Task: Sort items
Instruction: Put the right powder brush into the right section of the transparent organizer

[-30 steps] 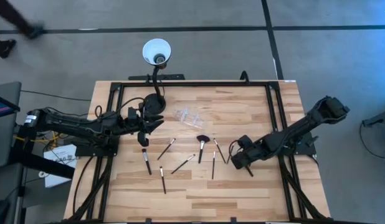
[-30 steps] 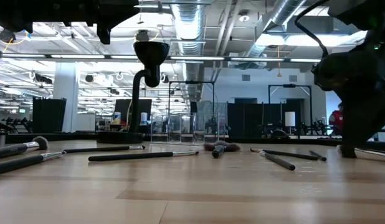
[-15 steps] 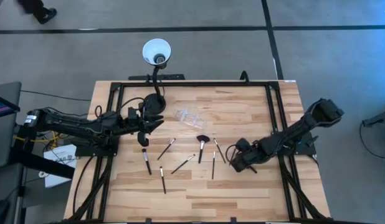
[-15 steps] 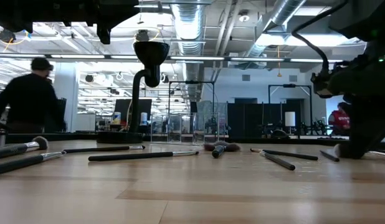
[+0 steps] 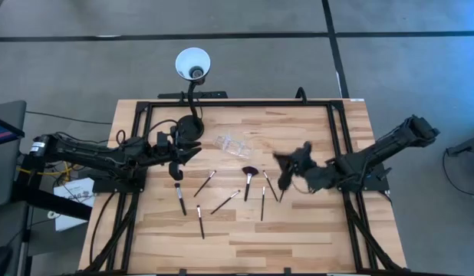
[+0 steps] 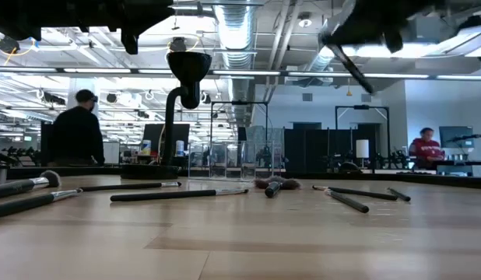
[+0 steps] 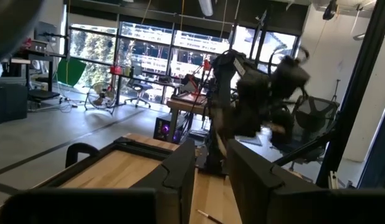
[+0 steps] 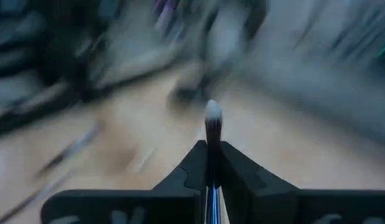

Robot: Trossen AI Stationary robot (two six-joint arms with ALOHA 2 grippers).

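we see the right arm stretched in over the desk [image 5: 314, 230], its right gripper [image 5: 287, 170] raised, jaws closed on a slim brush [image 8: 212, 134] with a pale tip. the left gripper [image 5: 178, 153] hangs by the lamp [image 5: 192, 65], its jaws a little apart, holding nothing. the other brushes [image 5: 222, 192] lie scattered mid-desk, the fan-shaped brush [image 5: 248, 178] among them; no container holds any.

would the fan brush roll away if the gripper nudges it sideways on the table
Probably less than its neighbours: the fan brush has a wide flat head lying on the wooden table, which should stop a full roll. Its slim round handle may pivot instead. It looks light and stiff, so a small push would likely slide it. The right gripper holds another brush pinched upright.
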